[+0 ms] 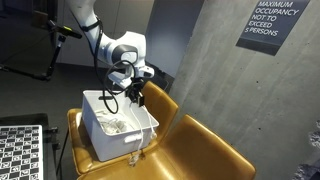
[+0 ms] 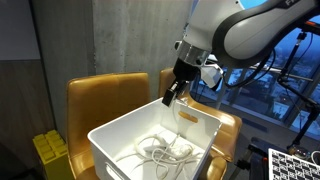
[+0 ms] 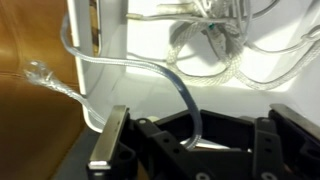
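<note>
Above the white rectangular plastic bin [image 1: 105, 140] the air is open, so entry from the top is unhindered. Its upright walls bar any sideways approach. A tangle of pale cords [image 2: 165, 150] covers much of its floor. A clear plastic cable [image 3: 130, 68] arches over one wall, crossing the rim there. The mustard leather chair back [image 1: 165, 105] rises just behind the bin, with a grey concrete wall [image 1: 200, 50] beyond. The mustard seat cushion [image 1: 205, 150] beside the bin offers open room.
</note>
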Action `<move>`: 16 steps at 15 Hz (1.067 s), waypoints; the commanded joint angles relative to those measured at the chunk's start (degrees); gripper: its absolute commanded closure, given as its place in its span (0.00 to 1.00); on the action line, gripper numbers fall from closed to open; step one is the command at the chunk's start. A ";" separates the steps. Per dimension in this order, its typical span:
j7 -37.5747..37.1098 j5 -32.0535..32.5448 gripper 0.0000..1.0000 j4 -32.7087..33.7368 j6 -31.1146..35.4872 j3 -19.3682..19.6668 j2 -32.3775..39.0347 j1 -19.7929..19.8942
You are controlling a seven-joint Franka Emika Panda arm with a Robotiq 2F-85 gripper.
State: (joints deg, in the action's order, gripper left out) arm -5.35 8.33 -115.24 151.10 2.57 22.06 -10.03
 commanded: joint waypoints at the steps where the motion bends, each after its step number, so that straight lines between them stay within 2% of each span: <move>1: -5.19 2.71 1.00 -2.50 -1.71 -1.94 -4.21 -3.83; 7: -9.73 3.87 1.00 0.26 -4.26 -5.04 -4.84 -7.94; 16: -9.04 3.29 1.00 -1.18 -4.10 -5.02 -3.60 -6.35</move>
State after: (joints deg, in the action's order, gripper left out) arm -13.64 10.43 -115.85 147.72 -2.36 18.56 -17.36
